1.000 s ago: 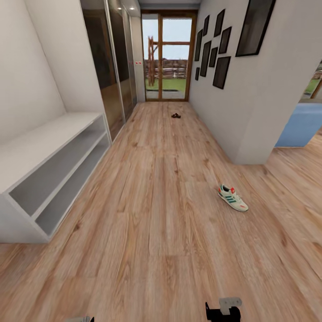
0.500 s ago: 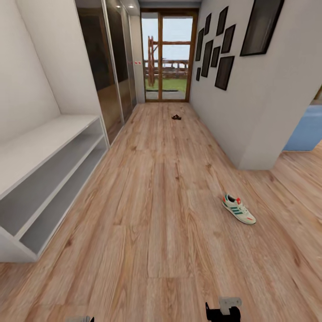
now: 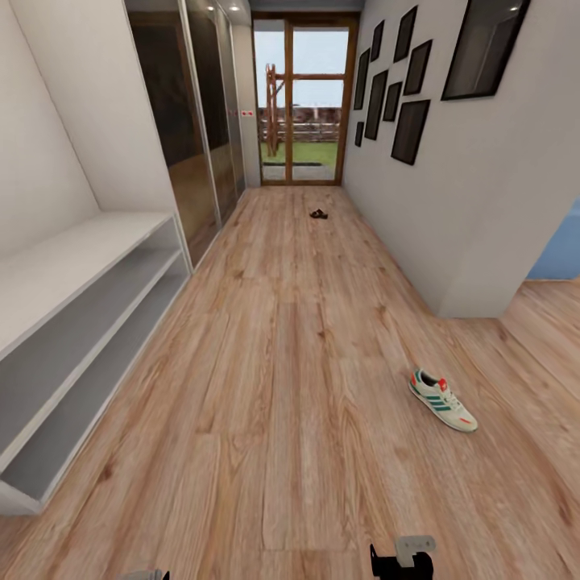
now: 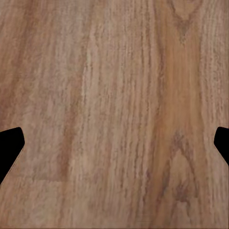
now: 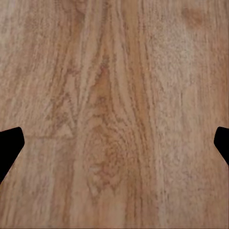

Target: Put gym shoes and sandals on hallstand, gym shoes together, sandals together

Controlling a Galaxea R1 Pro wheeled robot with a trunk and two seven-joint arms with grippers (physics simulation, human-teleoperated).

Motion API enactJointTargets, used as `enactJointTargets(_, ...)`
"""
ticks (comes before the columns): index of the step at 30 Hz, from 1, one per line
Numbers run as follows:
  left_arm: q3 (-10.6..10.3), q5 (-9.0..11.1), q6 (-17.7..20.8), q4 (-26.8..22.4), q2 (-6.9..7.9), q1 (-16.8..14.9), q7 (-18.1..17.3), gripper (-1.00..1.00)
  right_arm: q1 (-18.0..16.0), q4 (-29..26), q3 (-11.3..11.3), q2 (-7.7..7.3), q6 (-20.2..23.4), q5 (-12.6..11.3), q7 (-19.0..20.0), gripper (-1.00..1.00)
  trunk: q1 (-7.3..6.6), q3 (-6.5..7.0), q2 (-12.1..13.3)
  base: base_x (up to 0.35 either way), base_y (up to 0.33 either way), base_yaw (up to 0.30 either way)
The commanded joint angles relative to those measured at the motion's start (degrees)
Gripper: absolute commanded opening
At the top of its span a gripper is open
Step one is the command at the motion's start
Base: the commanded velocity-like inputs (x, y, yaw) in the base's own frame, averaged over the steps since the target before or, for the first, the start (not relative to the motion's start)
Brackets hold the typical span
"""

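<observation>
One gym shoe point(image 3: 441, 400), white with green stripes and a red heel tab, lies on the corridor floor point(image 3: 290, 387) ahead to my right, near the wall corner. Far down the corridor rests a small dark brown sandal shape point(image 3: 318, 213), too small to tell whether it is one or two. The white hallstand point(image 3: 72, 274) runs along the left wall, and its bench top and both low shelves are bare. My left gripper point(image 4: 114, 143) and right gripper point(image 5: 114, 143) both hang open over bare planks, holding nothing. Parts of both arms point(image 3: 403, 556) peek in at the bottom edge of the head view.
Mirrored sliding wardrobe doors point(image 3: 193, 129) follow the hallstand on the left. A glazed door point(image 3: 302, 101) closes the corridor's far end. The right wall point(image 3: 435, 177) carries dark picture frames and ends in a corner just beyond the gym shoe.
The whole head view has shifted: I have rolled forward along the corridor. The gym shoe and hallstand now sit nearer and lower in the picture. Nothing on the floor has moved.
</observation>
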Motion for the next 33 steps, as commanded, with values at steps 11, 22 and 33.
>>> enactJointTargets(11, 0.35, 0.3, -0.06, 0.06, -0.01, -0.02, -0.6, 1.0, -0.03, 0.05, -0.43, 0.02, -0.14, 0.67, -0.27, 1.0, 0.02, -0.05, -0.02, 0.339, 0.0, 0.0)
enactJointTargets(22, 0.36, 0.28, -0.06, 0.06, -0.01, -0.04, -0.6, 1.0, -0.03, 0.05, -0.43, 0.02, -0.14, 0.67, -0.27, 1.0, 0.02, -0.05, -0.02, 0.339, 0.0, 0.0)
enactJointTargets(33, 0.33, 0.28, -0.06, 0.08, -0.03, -0.05, -0.6, 1.0, -0.03, 0.05, -0.43, 0.02, -0.14, 0.67, -0.27, 1.0, 0.02, -0.05, -0.02, 0.338, 0.0, 0.0)
